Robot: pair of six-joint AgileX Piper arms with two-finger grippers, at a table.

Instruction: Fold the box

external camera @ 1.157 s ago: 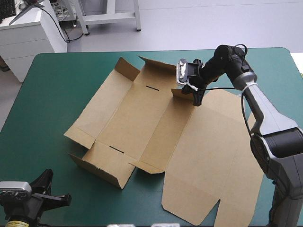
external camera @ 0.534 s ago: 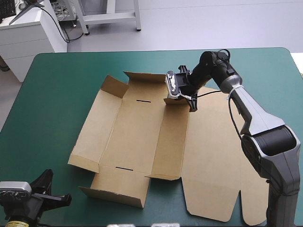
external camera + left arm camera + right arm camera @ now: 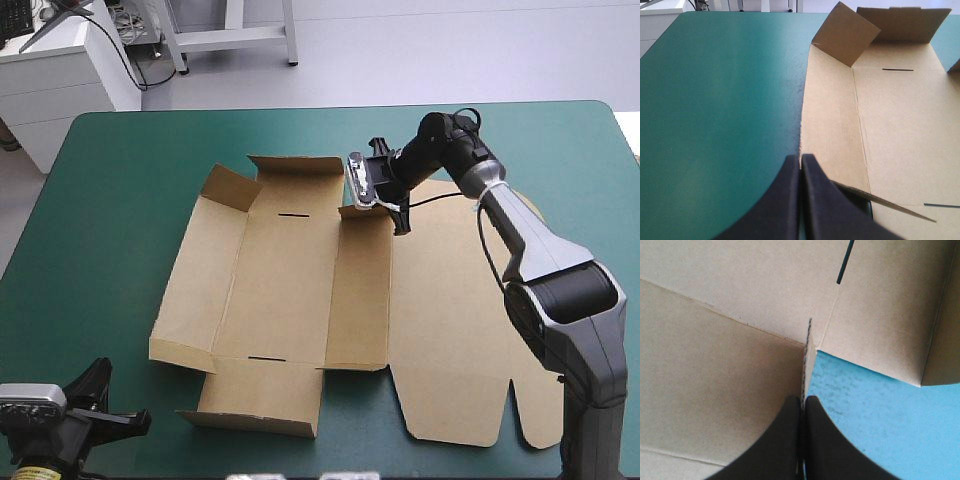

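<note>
Pinching a small corner flap (image 3: 807, 352) of the box (image 3: 290, 290), the right gripper (image 3: 383, 192) sits at the 1 o'clock corner of the base panel. Its black fingers are all but pressed together, and in the right wrist view the flap's corrugated edge stands upright between them.

The brown sheet lies spread over the middle of the table (image 3: 120, 200), with the base panel at centre and the broad lid sheet flat toward 3 and 4 o'clock. The far end wall (image 3: 292, 165) at 12 o'clock is raised, and so is the flap at 11 o'clock (image 3: 225, 188). The near end wall (image 3: 262, 408) at 6 o'clock is only partly lifted, and the long side wall at 9 o'clock lies flat.

The left gripper (image 3: 800, 161) waits at the table's 7 o'clock corner, near the box's edge, with its fingers pressed together on nothing.

The step in hand looks like turning the whole sheet square on the table, with this flap being pulled at the far right corner. The next move likely calls for turning the flap inward along the 12 o'clock wall while the panel at 3 o'clock comes up. That takes a light, steady pull, so the whole sheet does not slide across the cover. The left arm will probably be needed to lift the 9 o'clock wall.
</note>
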